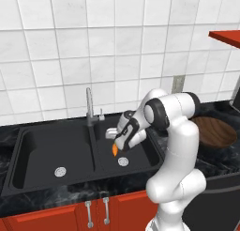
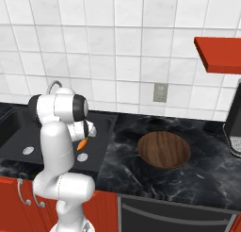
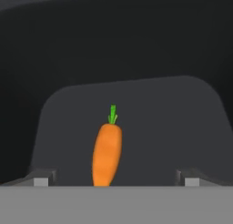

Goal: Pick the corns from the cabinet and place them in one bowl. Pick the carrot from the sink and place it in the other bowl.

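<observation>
The small orange carrot (image 3: 107, 155) with its green top lies in the right basin of the black sink (image 1: 47, 136), close to the round silver drain (image 1: 123, 162). My gripper (image 3: 116, 180) is down in that basin, open, its two fingertips (image 3: 41, 178) wide apart on either side of the carrot (image 1: 115, 150) and not touching it. The other bowl (image 2: 164, 149), shallow and dark brown, sits empty on the black counter right of the sink (image 2: 101, 127). The red cabinet (image 2: 219, 54) board juts out high on the right. The corns and the one bowl are out of view.
A curved silver tap (image 1: 89, 105) stands behind the divider between the basins. A dark appliance (image 2: 234, 125) stands at the counter's far right. Red cupboard doors with silver handles (image 1: 106, 210) run below the sink. The counter around the brown bowl (image 1: 213, 131) is bare.
</observation>
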